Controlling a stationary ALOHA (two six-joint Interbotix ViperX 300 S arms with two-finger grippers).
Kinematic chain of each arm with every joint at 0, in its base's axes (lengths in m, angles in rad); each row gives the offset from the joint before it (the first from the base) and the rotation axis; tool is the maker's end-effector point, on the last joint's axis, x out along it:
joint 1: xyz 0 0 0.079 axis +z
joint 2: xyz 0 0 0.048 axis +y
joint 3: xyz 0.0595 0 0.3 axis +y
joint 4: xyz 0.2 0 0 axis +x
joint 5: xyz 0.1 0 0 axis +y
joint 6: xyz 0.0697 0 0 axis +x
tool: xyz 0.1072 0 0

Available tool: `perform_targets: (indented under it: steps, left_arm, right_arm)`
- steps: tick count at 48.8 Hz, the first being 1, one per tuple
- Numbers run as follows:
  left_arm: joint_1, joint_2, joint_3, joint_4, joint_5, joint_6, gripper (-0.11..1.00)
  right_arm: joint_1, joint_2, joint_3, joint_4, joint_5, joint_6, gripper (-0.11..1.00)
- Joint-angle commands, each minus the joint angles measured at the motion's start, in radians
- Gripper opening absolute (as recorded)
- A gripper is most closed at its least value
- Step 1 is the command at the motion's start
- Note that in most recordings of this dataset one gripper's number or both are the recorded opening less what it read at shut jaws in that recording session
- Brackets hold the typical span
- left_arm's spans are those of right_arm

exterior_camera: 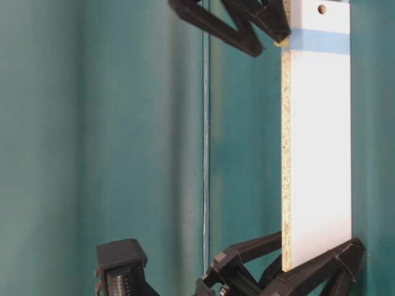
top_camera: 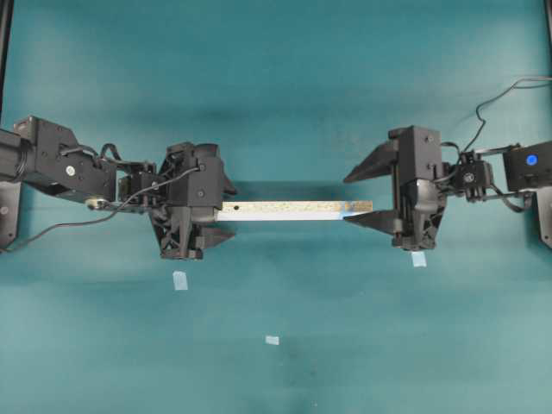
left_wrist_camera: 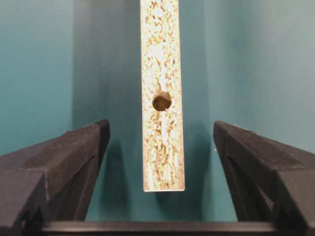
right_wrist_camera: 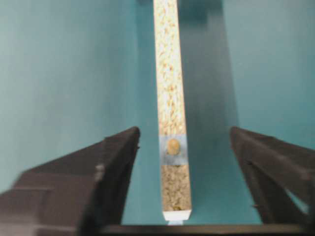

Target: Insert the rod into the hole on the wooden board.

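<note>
Looking down from overhead, the wooden board (top_camera: 293, 209) lies level across the teal tabletop (top_camera: 276, 78), a long narrow particleboard strip, pale blue mark at its right end; left pincer (top_camera: 226, 209) sits at the unmarked end, spread, right pincer (top_camera: 362, 194) at the marked end, also spread, gripping nothing. Small pale tape squares (top_camera: 180, 279) lie apart on the tabletop. Table-level view: board stands on its thin speckled edge, broad white laminate face smooth, blue band near the far end, right pincer's prongs just beside it; contact can't be told. Left wrist view: rough chipped edge, dark round unmarked-end hole, prongs well clear on both sides. Right wrist view, blurred: the rod (right_wrist_camera: 173, 146) shows as a cream round end sitting in the hole (right_wrist_camera: 173, 147) inside the blue mark, so insertion looks done; depth can't be told. Judgement: rod is light, stiff, smooth, easy to tip, best pinched across its sides; board is rigid, light, slick on its faces.
</note>
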Motion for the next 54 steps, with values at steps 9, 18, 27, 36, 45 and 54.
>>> perform_targets:
  steps: [9, 18, 27, 36, 45, 54]
  left_arm:
    - [0.000, -0.072, -0.009, 0.002, 0.028, -0.002, 0.92]
    - [0.002, -0.155, 0.005, 0.002, 0.103, 0.000, 0.92]
    - [0.006, -0.247, 0.046, 0.002, 0.147, 0.000, 0.92]
    - [0.015, -0.301, 0.077, 0.002, 0.153, 0.000, 0.92]
    - [0.021, -0.301, 0.083, 0.003, 0.152, 0.002, 0.92]
    - [0.021, -0.308, 0.091, 0.002, 0.152, 0.002, 0.92]
  right_arm:
    - [0.003, -0.129, -0.009, 0.000, 0.034, 0.005, 0.92]
    - [0.003, -0.212, -0.003, 0.000, 0.086, 0.005, 0.92]
    - [0.003, -0.262, 0.026, 0.000, 0.101, 0.005, 0.92]
    - [0.003, -0.319, 0.074, 0.000, 0.101, 0.005, 0.91]
    - [0.003, -0.348, 0.120, 0.000, 0.101, 0.005, 0.91]
    - [0.003, -0.350, 0.127, 0.000, 0.106, 0.006, 0.91]
